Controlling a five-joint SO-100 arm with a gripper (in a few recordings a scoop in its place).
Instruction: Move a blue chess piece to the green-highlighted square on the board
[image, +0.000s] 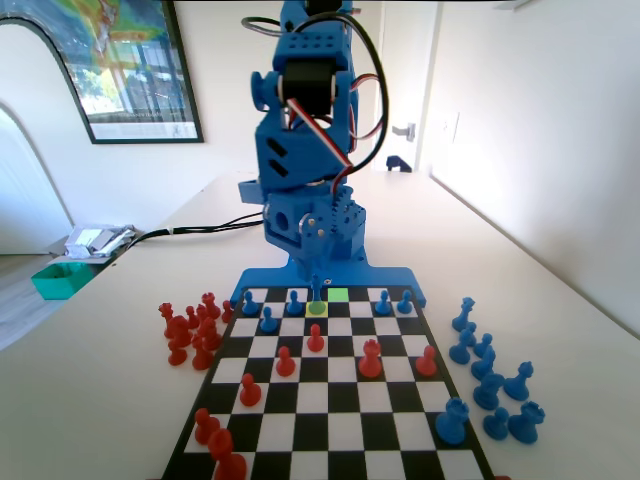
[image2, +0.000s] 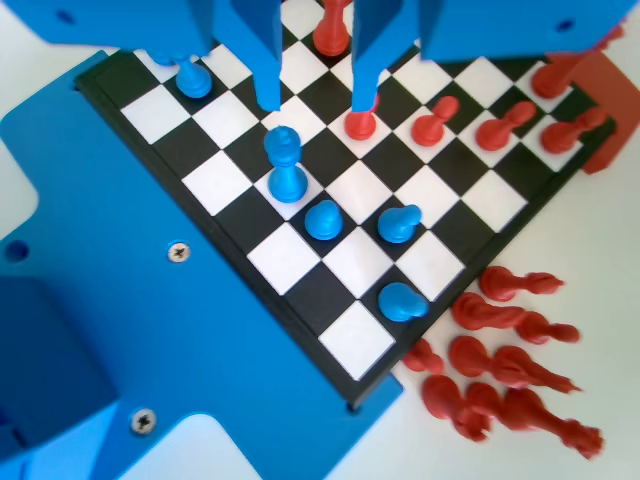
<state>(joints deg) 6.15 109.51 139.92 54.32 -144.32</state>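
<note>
While the gripper (image2: 315, 100) hangs open and empty, the blue chess piece (image2: 286, 165) stands upright just below its tips in the wrist view

Both jaws are spread with nothing between them; the left one ends just above the piece's knobbed top, so the gap sits a little right of it. In the fixed view the piece (image: 317, 296) stands on the yellow-tinted square (image: 317, 309) near the board's (image: 330, 400) far edge, its long axis vertical. Beside it, diagonally right, lies the green-highlighted square (image: 338, 295), a short hop once the piece is gripped
</note>
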